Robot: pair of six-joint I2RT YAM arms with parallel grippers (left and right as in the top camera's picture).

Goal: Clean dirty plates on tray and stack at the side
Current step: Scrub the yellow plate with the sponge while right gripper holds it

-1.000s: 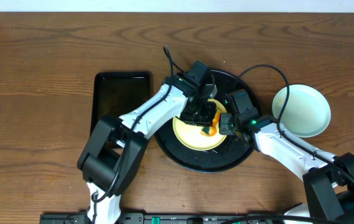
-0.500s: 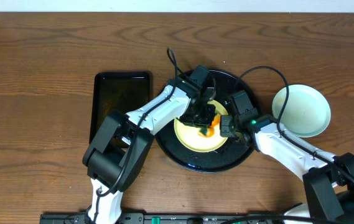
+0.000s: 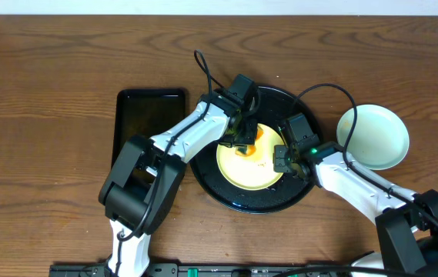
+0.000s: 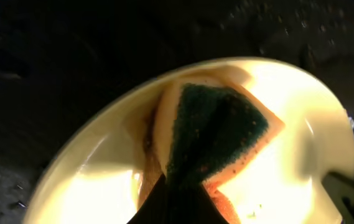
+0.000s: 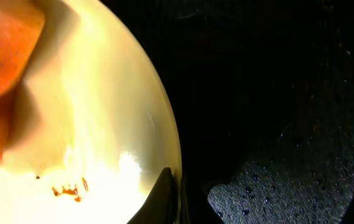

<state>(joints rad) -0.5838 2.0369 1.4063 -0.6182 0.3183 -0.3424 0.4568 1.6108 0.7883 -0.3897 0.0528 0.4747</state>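
Observation:
The pale yellow plate point(image 3: 251, 172) lies on the round black tray point(image 3: 226, 188). My left gripper point(image 3: 242, 143) is shut on a green-and-orange sponge point(image 3: 252, 138) and presses it on the plate's far part. In the left wrist view the sponge point(image 4: 217, 134) lies on the plate point(image 4: 295, 162) in front of the fingers point(image 4: 183, 202). My right gripper point(image 3: 280, 159) is shut on the plate's right rim; its fingers point(image 5: 173, 193) pinch the rim point(image 5: 158, 124). Small brown smears point(image 5: 68, 190) sit on the plate. A pale mint bowl point(image 3: 372, 137) rests on the table to the right.
A rectangular black tray point(image 3: 151, 123) lies left of the round tray, partly under my left arm. Cables arc over the round tray's far side. The tray surface point(image 5: 288, 180) is wet with droplets. The wooden table point(image 3: 49, 92) spreads around.
My left gripper has slid the sponge from the plate's right-centre up toward its far edge. The right gripper has stayed on the rim.

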